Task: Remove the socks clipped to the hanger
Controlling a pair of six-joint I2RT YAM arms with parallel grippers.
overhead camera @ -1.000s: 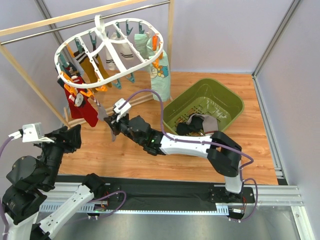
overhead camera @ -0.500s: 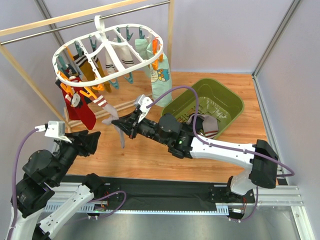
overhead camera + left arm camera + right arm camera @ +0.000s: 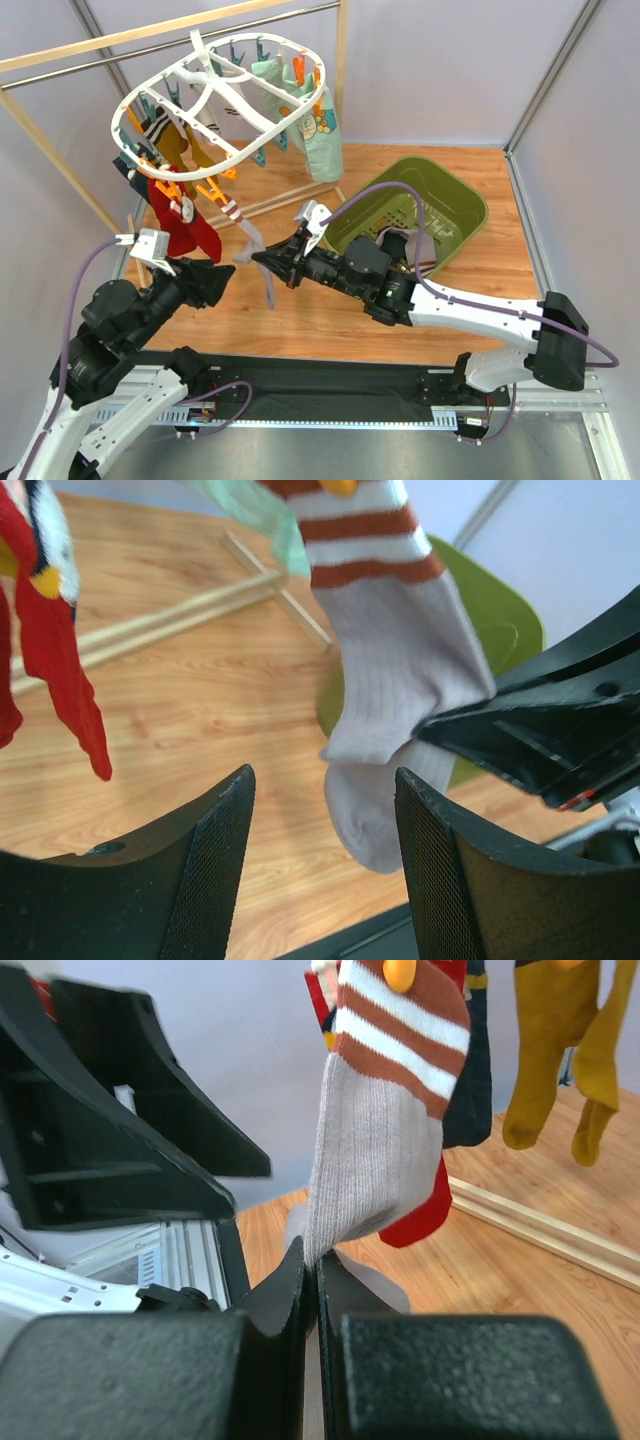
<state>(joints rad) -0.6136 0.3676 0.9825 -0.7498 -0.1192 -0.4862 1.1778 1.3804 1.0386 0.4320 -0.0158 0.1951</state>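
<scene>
The white oval hanger (image 3: 262,122) hangs tilted from the rail, with red (image 3: 180,225), mustard (image 3: 196,150) and mint printed socks (image 3: 320,140) clipped to it. A grey sock with rust and white stripes (image 3: 250,247) hangs from an orange clip; it also shows in the right wrist view (image 3: 385,1130) and the left wrist view (image 3: 400,695). My right gripper (image 3: 262,260) is shut on this sock's lower part (image 3: 315,1260) and pulls it taut. My left gripper (image 3: 222,280) is open and empty (image 3: 325,825), just left of the sock's toe.
A green bin (image 3: 468,205) with removed socks in it stands at the right on the wooden floor. The wood and metal rail frame (image 3: 60,160) stands at the left and back. Orange and teal clips dangle under the hanger.
My right gripper has pulled the striped grey sock to the right, tilting the hanger. My left arm has moved right and forward, closer to the sock.
</scene>
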